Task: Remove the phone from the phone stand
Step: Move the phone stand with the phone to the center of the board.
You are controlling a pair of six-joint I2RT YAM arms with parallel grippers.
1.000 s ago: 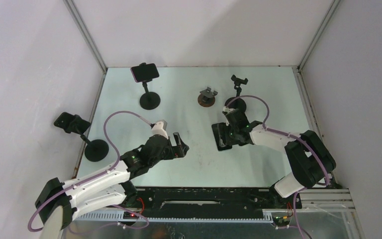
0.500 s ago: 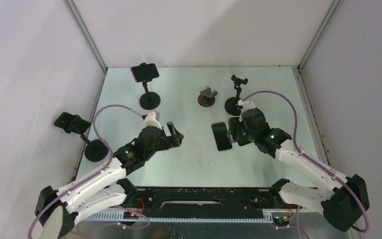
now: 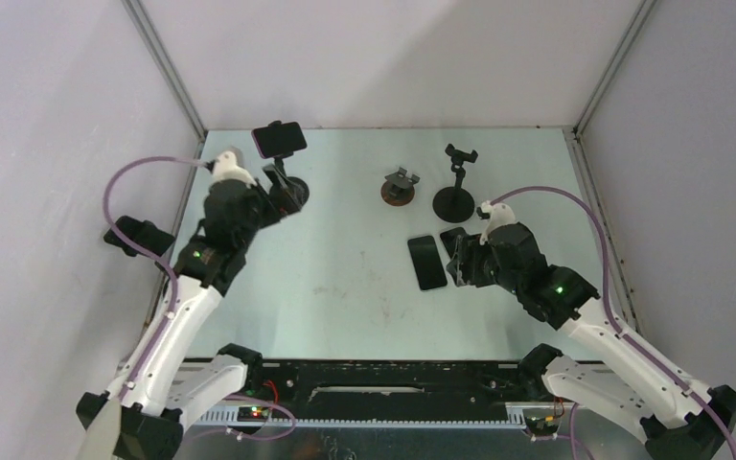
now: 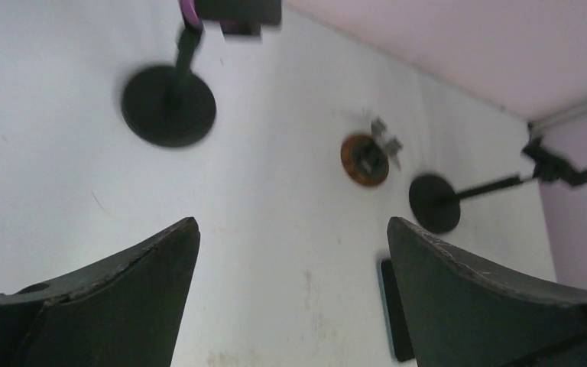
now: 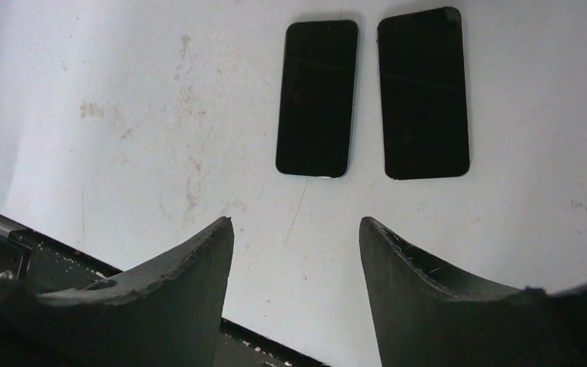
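The phone (image 3: 279, 140) sits clamped in the phone stand (image 4: 168, 107) at eleven o'clock of the bench (image 3: 345, 287). The left hand (image 4: 290, 223), spread wide, is near its pole. The right hand (image 5: 294, 223) is spread, empty.

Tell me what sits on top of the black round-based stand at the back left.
A dark phone with a pink edge sits crosswise at the top of the black round-based stand. Whatever clamps it there can be seen only in part, because the phone itself covers the rest.

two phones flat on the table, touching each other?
Apart. Right wrist view shows a strip of table between the slimmer phone and the wider phone, full length.
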